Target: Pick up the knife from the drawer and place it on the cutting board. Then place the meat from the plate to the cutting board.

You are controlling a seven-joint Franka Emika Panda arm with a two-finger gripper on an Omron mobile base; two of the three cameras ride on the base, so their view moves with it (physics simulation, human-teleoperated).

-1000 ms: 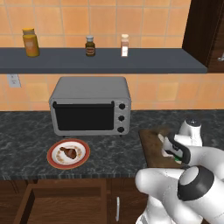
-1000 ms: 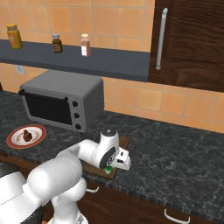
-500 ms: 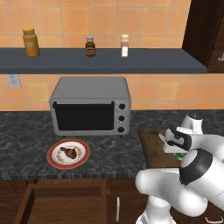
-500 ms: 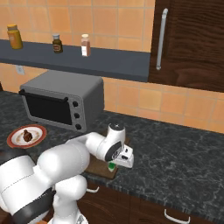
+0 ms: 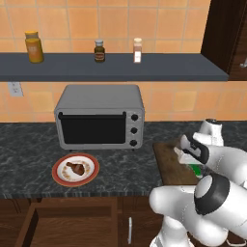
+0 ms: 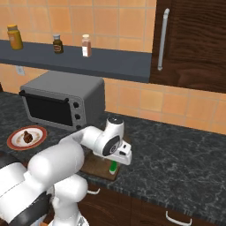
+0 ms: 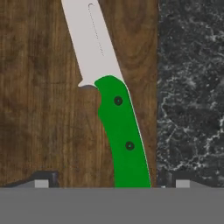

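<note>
The knife (image 7: 122,131), silver blade and bright green handle, lies flat on the dark wooden cutting board (image 7: 39,109) close to its edge beside the counter. My gripper (image 7: 111,181) hovers straight over the handle, open, with its fingertips (image 7: 41,182) standing well clear of the handle on both sides. From the base, the gripper (image 5: 190,152) hangs over the cutting board (image 5: 166,154), and a bit of green knife handle (image 6: 113,166) peeks out below it. The meat (image 5: 75,167) rests on the red-rimmed plate (image 5: 75,170) to the left. The drawer (image 5: 67,226) stands pulled out below the counter.
A grey toaster oven (image 5: 99,117) stands behind the plate and just left of the board. The shelf (image 5: 111,66) above carries three jars. A dark cabinet with a silver handle (image 6: 162,39) hangs at the right. Black marble counter (image 6: 176,163) stretches right of the board.
The jaws have stayed open, with the knife still lying on the board. The hand has lifted and turned slightly above it.
</note>
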